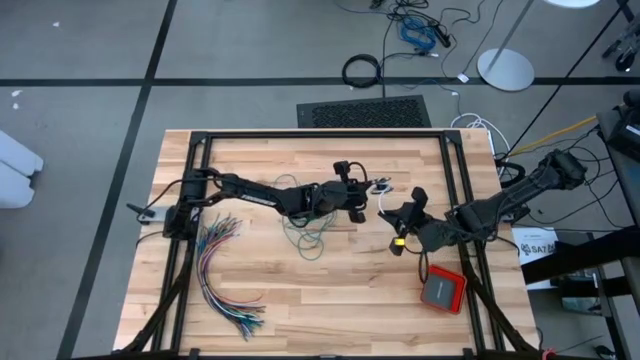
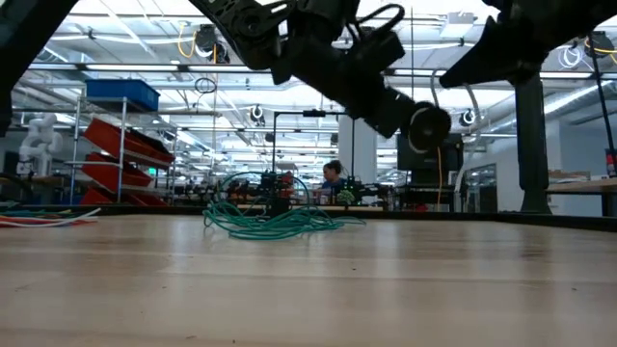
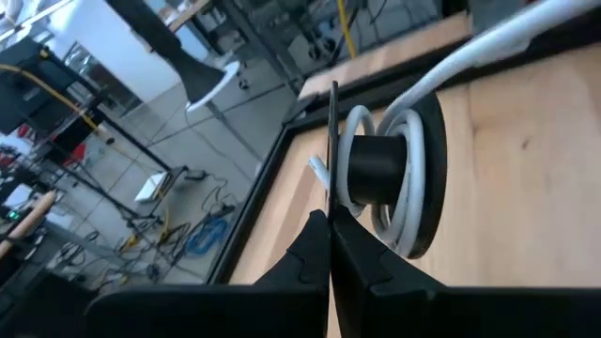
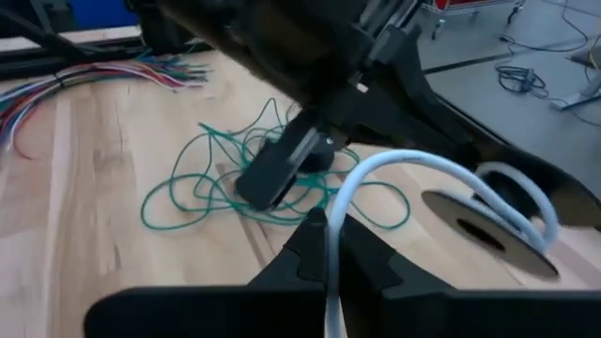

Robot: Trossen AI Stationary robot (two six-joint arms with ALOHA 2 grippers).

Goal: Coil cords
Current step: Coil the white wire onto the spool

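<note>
A black spool (image 3: 377,165) with a white cord (image 3: 406,208) wound on its core hangs above the table in the low view (image 2: 428,126). My left gripper (image 3: 330,222), near the table's middle (image 1: 358,203), is shut on it. The white cord runs from the spool (image 4: 488,230) in an arc to my right gripper (image 4: 329,227), which is shut on it just to the right (image 1: 392,213). The teal-green cord (image 1: 310,232) (image 2: 275,221) lies in a loose tangle on the table below the left arm. A coiled black cord shows on the floor beyond the table's far edge. My left gripper pinches the thin edge of the spool's nearer flange (image 3: 332,131) between its two fingers, which lie in the flange's plane. The spool is lifted clear of the table, its axle about level. My right gripper pinches the white cord (image 4: 331,246) between its fingers. From there the cord rises in a slack arc (image 4: 413,161) to the spool.
A fanned bundle of many-coloured wires (image 1: 226,282) lies at the near left. A red flat box (image 1: 443,290) sits at the near right. A black frame (image 1: 320,134) borders the wooden table. Bare wood shows in the near middle.
</note>
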